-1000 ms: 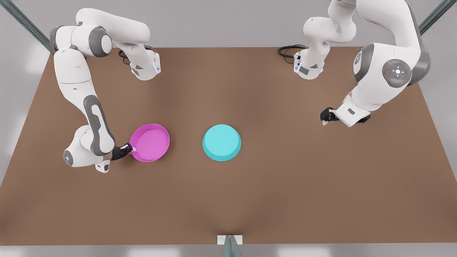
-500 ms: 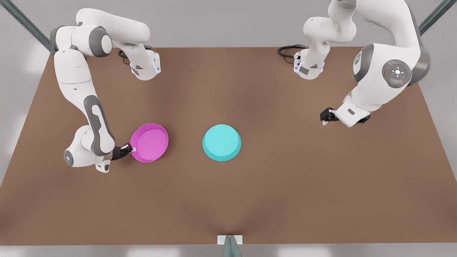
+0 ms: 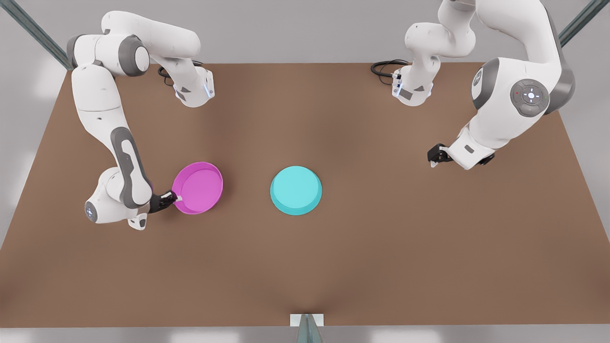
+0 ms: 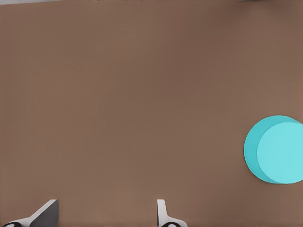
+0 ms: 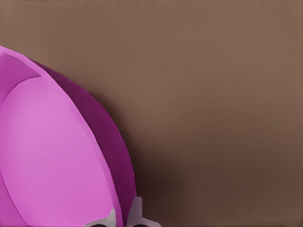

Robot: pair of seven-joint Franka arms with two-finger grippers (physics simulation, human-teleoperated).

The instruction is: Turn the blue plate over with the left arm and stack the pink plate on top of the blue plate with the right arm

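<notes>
So far the flip looks done: the blue plate [image 3: 296, 190] lies near the table's [image 3: 362, 267] centre with its flat base up and its rim down, so it reads as already turned over. What is left, by my judgement, is the whole stacking step.

The right gripper [image 3: 172, 199] sits at the front view's 9 o'clock side, its fingers clenched on the pink plate's [image 3: 197, 187] rim at the dish's 8 o'clock edge. In the right wrist view the two fingertips [image 5: 135, 213] pinch the pink wall between them, one inside and one outside. The pink plate is open side up and looks tilted, its far edge seeming off the table; I judge it is just being lifted, though how high I cannot tell. It is well apart from the blue plate, which lies toward 3 o'clock from it.

The left gripper [image 3: 434, 156] waits at the front view's 2 o'clock side, well apart from both plates and holding nothing. Its fingers stand spread in the left wrist view [image 4: 102, 215], with bare table between them and the blue plate [image 4: 276, 149] off to one side.

Hidden or hard to read: the blue plate is cut off by the frame edge in the left wrist view; the pink plate [image 5: 57, 156] is cut off in the right wrist view, so only part of its rim and inside show; and the left gripper is mostly covered by its own wrist in the front view.
</notes>
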